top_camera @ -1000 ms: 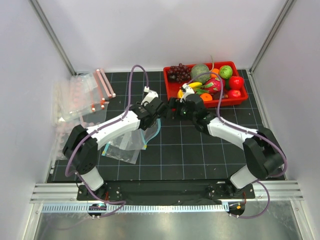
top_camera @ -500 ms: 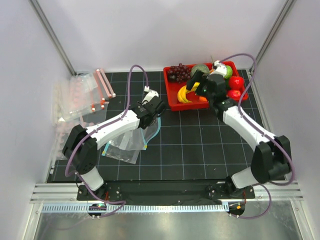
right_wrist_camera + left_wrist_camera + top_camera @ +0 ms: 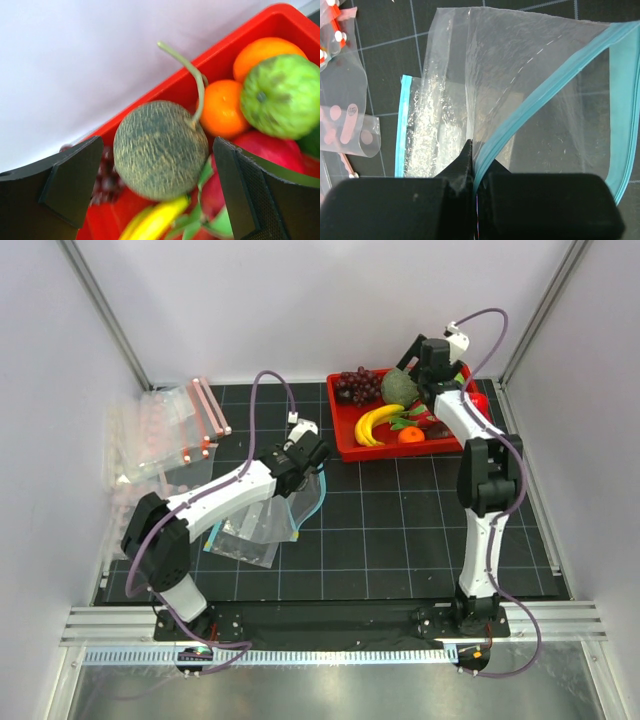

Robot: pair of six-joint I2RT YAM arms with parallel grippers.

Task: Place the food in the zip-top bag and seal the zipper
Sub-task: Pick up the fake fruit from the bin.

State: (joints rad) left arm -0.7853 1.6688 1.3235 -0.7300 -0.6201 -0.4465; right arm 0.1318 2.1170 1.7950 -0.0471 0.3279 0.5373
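Only wrist view shows left end effector point(image 3: 472, 162) clamped on zipper point(image 3: 555, 94); right end effector point(image 3: 160, 182) apart, probably above melon point(image 3: 159, 149).

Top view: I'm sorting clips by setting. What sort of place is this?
Probably a robot test cell: white walls, metal posts, a black grid mat, a tray of toy fruit.

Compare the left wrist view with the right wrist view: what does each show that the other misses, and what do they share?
Only the left wrist view shows the zip-top bag, its teal-blue zipper pinched in the shut left gripper, with pink-marked clear bags beside it. Only the right wrist view shows the red tray holding the melon, banana and an orange, the melon framed by the open right gripper. Shared: each shows its own black gripper at the bottom edge; no object appears in both.
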